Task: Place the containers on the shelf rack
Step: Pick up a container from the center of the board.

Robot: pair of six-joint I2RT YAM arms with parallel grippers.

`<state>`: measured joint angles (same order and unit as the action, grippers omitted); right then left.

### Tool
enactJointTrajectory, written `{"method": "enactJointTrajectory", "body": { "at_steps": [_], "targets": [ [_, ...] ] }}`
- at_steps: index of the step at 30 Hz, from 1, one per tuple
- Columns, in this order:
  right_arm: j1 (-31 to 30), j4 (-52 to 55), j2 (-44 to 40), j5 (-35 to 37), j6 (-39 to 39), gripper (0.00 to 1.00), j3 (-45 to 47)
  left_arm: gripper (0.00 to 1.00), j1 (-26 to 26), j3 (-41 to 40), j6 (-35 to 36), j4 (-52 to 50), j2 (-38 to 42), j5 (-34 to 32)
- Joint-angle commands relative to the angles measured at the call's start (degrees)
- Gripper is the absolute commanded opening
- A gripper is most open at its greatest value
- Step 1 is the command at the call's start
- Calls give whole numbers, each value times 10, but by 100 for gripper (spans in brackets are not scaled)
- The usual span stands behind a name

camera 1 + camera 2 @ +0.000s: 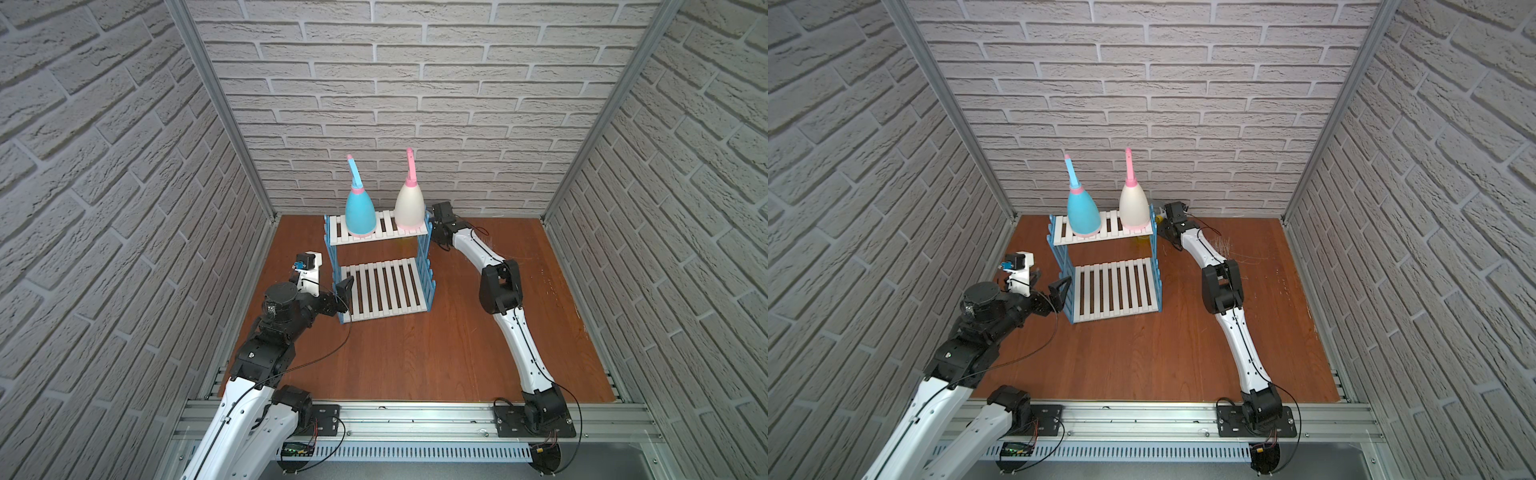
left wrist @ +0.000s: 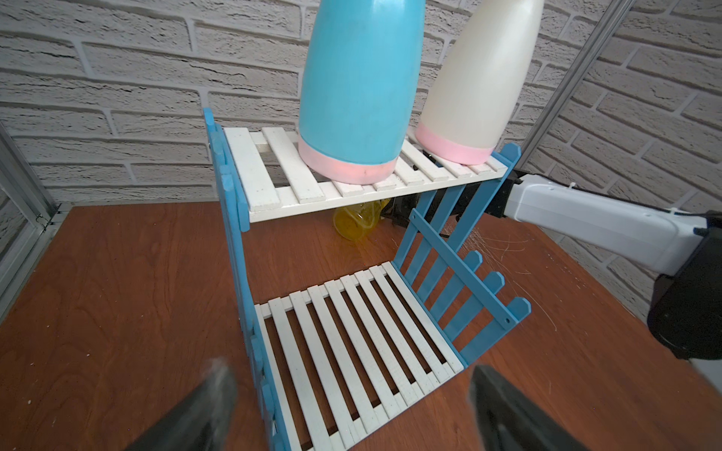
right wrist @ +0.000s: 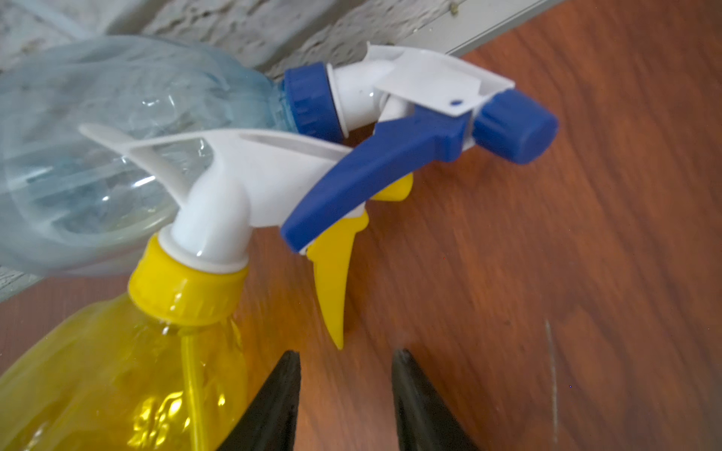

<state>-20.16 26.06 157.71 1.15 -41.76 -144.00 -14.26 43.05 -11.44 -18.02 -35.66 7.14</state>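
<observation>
Yellow bottle: the yellow bottle [image 3: 117,371] lies on its side on the table [image 1: 415,353] behind the rack [image 1: 382,291], not shelved yet. Its body is just outside one jaw of my right gripper [image 3: 347,353], not in the gap.
Its axis: long axis runs from the body beside my jaw forward past the tips. Cap and white spray head lead, and the yellow trigger hangs back toward my tips.
Clear bottle: the clear bottle [image 3: 97,148] is also down on its side, further ahead of the jaws, by the back wall [image 3: 273,35]. Its blue nozzle points out across my front, its blue trigger crossing over the yellow one's head.
Right jaws: partly spread, only bare table between them, gripping nothing.
Done: the blue bottle [image 1: 360,214] and cream bottle [image 1: 409,210] stand upright on the top shelf, nozzles up.
Left to do: two bottles, I reckon, and the lower shelf is bare for them.
Left jaws: my left gripper [image 2: 349,367] is spread wide and empty, the lower shelf's front edge just ahead of the tips.
</observation>
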Motion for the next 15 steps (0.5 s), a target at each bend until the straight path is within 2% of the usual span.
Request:
{"method": "enactJointTrajectory", "body": {
  "at_steps": [1, 6, 15],
  "targets": [
    [-3, 10, 26, 24, -12, 44, -33, 98, 1, -6, 8, 32, -1, 7],
    [-4, 13, 58, 30, -16, 42, -78, 98, 0, -7, 8, 34, -5, 9],
    [-6, -4, 80, 65, -37, 38, -98, 98, 0, -5, 11, 39, -12, 10]
  ]
}}
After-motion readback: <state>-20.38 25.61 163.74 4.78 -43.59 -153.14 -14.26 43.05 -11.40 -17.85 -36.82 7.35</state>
